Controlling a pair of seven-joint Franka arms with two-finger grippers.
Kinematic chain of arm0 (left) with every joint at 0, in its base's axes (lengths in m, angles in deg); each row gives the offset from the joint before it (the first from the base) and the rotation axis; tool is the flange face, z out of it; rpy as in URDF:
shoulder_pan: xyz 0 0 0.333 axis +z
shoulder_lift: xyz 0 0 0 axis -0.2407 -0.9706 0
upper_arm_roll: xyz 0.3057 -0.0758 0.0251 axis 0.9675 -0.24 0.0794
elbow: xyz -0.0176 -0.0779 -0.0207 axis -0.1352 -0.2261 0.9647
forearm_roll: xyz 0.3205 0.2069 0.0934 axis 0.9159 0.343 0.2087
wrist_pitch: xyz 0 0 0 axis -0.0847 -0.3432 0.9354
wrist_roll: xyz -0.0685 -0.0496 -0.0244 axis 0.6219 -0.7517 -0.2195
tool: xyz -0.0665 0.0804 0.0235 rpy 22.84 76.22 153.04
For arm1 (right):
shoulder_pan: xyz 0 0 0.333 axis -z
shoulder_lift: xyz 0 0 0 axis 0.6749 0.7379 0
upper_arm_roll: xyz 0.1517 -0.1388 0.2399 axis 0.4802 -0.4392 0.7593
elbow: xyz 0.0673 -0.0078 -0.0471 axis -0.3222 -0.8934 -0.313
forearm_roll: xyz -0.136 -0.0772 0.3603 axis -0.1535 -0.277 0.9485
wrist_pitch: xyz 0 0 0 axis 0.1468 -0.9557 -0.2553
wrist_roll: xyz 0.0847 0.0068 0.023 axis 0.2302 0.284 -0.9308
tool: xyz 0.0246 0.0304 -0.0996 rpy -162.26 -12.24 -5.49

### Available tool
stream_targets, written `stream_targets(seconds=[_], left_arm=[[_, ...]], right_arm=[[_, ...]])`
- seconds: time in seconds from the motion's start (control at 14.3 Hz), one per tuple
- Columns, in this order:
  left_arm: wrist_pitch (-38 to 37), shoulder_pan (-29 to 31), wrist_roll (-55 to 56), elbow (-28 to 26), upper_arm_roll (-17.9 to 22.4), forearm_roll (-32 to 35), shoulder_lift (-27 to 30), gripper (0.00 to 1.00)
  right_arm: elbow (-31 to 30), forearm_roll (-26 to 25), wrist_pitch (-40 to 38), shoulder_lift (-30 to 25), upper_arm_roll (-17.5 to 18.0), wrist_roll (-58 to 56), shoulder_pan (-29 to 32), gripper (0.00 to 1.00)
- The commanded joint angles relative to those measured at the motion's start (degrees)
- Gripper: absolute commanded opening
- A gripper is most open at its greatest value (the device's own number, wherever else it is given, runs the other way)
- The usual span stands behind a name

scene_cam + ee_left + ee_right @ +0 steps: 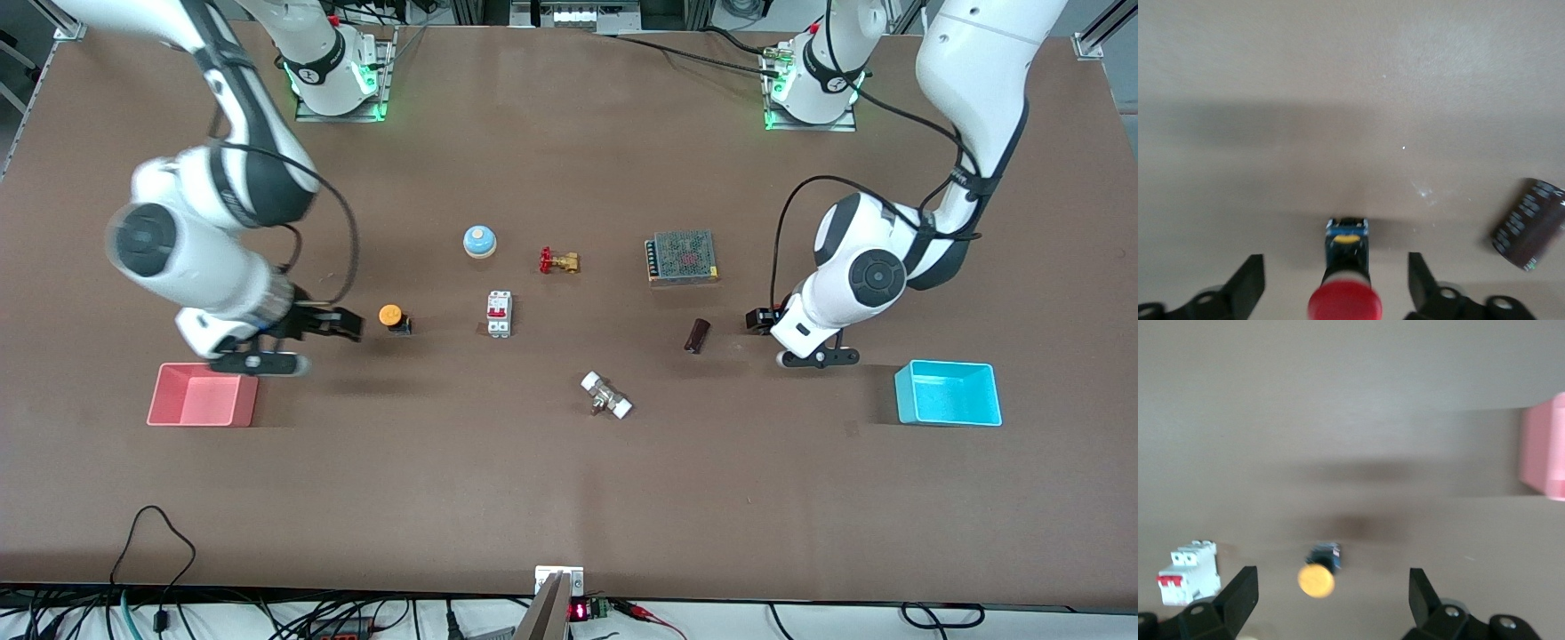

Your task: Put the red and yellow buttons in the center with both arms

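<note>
The yellow-orange button [391, 316] stands on the brown tabletop toward the right arm's end. My right gripper [345, 325] is open high above the table. In the right wrist view the button [1317, 579] lies ahead of the gripper [1331, 587], between the spread fingers and untouched. My left gripper [758, 320] is low over the table toward the left arm's end. In the left wrist view it [1335, 280] is open with the red button [1345, 300] between the fingers, which stand clear of it. The red button is hidden in the front view. The center [551, 364] is bare brown tabletop.
A pale-blue bell [479, 241], a brass valve [558, 261], a white breaker [499, 314], a mesh-topped box [683, 257], a dark cylinder [697, 335] and a white fitting [606, 396] lie mid-table. A pink bin [203, 395] and a light-blue bin [948, 393] stand at the ends.
</note>
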Motion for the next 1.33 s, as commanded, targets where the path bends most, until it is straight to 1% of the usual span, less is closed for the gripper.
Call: stream_targets(seconds=[0.0, 0.07, 0.21, 0.35, 0.49, 0.63, 0.7, 0.84, 0.91, 0.98, 1.05, 1.12, 1.19, 1.26], left_arm=[[-12.85, 0.04, 0.90, 6.24, -0.44, 1.41, 4.37, 1.00], [-17.33, 0.39, 0.55, 9.58, -0.44, 1.41, 4.54, 1.00], [-27.70, 0.39, 0.54, 18.01, -0.52, 1.41, 4.63, 1.00], [-36.41, 0.39, -0.68, 24.96, -0.61, 1.41, 4.90, 1.00], [-40.65, 0.57, -7.15, 30.24, -0.52, 1.33, 5.42, 1.00], [-44.69, 0.74, -13.14, 34.90, -0.09, 1.33, 6.21, 1.00], [-46.37, 0.92, -15.26, 37.36, 0.00, 1.24, 6.30, 1.00], [-51.54, 2.93, -20.52, 41.06, -0.08, 0.19, 6.22, 1.00], [-53.57, 3.81, -22.81, 41.51, 0.00, -0.16, 6.13, 1.00], [-53.59, 3.38, -23.18, 41.08, 1.31, -1.12, 8.04, 1.00], [-52.11, -1.14, -23.19, 39.34, 8.63, -3.05, 11.72, 1.00], [-48.01, -5.02, -23.27, 35.14, 14.88, -5.68, 14.71, 1.00], [-42.66, -5.23, -23.28, 27.70, 16.86, -7.62, 20.66, 1.00], [-37.04, -5.06, -23.54, 20.58, 17.05, -7.64, 25.50, 1.00]], right_arm=[[4.20, 1.58, -7.95, -2.88, -3.20, -7.11, 1.74, 1.00], [5.87, 1.67, -11.20, -3.59, -4.43, -8.96, 2.27, 1.00], [11.31, 3.33, -20.42, -4.56, -7.16, -10.21, 2.97, 1.00], [15.01, 3.52, -27.21, -6.04, -11.28, -12.30, 2.45, 1.00], [15.29, 2.82, -29.51, -8.50, -12.96, -17.40, 2.36, 1.00], [14.50, 2.99, -32.14, -10.27, -15.24, -17.51, 0.97, 1.00], [14.41, 2.99, -34.07, -10.36, -15.78, -17.07, 0.08, 1.00], [13.19, 2.90, -34.35, -11.94, -15.96, -16.72, -0.89, 1.00], [12.83, 2.99, -34.79, -12.20, -16.22, -16.72, -1.07, 1.00], [12.31, 2.99, -34.36, -12.47, -16.22, -17.41, -1.59, 1.00], [12.30, 3.08, -34.27, -12.65, -16.66, -17.59, -2.47, 1.00], [12.30, 2.91, -34.26, -12.65, -16.92, -17.51, -2.91, 1.00], [12.22, 2.82, -34.61, -12.73, -16.93, -17.60, -2.91, 1.00], [11.26, 2.82, -34.70, -13.60, -16.93, -17.51, -2.91, 1.00]])
